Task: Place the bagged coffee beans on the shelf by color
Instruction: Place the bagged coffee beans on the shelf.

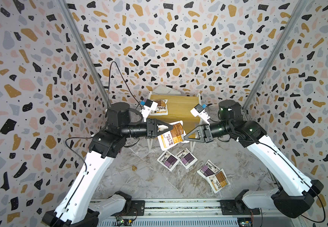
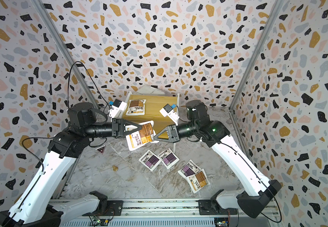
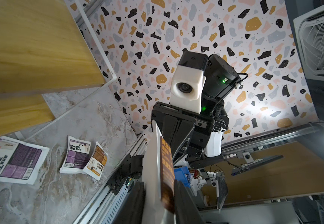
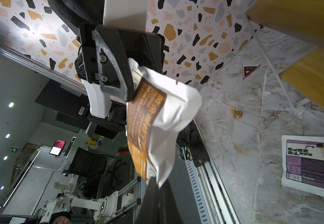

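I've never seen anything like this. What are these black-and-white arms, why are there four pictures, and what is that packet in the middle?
These are two robot arms, each ending in a two-fingered gripper. Two pictures look down from overhead and are almost identical. The other two come from a small camera on each wrist, hence the odd angles. The left gripper and right gripper both pinch one brown-orange coffee pouch in mid-air by the wooden shelf. Another brown-orange pouch lies on the shelf's upper board. On the marble table lie three purple pouches and one more brown-orange one, plus a small gold pawn-shaped piece.
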You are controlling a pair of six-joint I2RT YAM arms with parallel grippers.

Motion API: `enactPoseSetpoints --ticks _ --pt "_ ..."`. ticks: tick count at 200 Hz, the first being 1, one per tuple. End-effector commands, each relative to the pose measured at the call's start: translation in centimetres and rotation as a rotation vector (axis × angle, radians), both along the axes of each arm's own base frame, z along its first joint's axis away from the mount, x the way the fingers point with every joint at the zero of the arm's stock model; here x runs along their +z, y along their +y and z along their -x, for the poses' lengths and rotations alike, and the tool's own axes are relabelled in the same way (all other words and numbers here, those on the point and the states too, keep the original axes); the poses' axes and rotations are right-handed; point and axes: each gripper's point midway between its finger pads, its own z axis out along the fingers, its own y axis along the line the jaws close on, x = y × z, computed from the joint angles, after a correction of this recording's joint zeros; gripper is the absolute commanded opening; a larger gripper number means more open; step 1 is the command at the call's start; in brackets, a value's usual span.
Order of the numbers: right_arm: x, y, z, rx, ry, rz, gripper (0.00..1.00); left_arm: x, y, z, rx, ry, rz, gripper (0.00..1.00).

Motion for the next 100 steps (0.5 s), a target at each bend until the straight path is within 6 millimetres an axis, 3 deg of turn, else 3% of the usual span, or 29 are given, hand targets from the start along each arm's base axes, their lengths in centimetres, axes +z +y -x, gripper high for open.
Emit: enactPoseSetpoints --ticks 1,19,70,100 --pt "1.6 -0.3 0.3 0.010 -0.050 -0.037 0.00 0.6 -0.1 0.0 -0.013 -0.042 0.017 0.20" --pt "1.5 -0.3 0.1 0.003 -0.052 -0.035 0.01 0.3 0.0 -0.2 -0.003 -0.041 0.011 0.11" --pt "1.9 -0.9 -0.9 -0.037 -0.060 -0.038 0.27 0.1 0.1 -1.0 0.040 -0.042 -0.003 0.10" --pt "2.7 -1.6 -2.0 -0.089 -0.040 -0.043 0.36 0.5 0.5 -2.7 0.112 -0.042 -0.010 0.10"
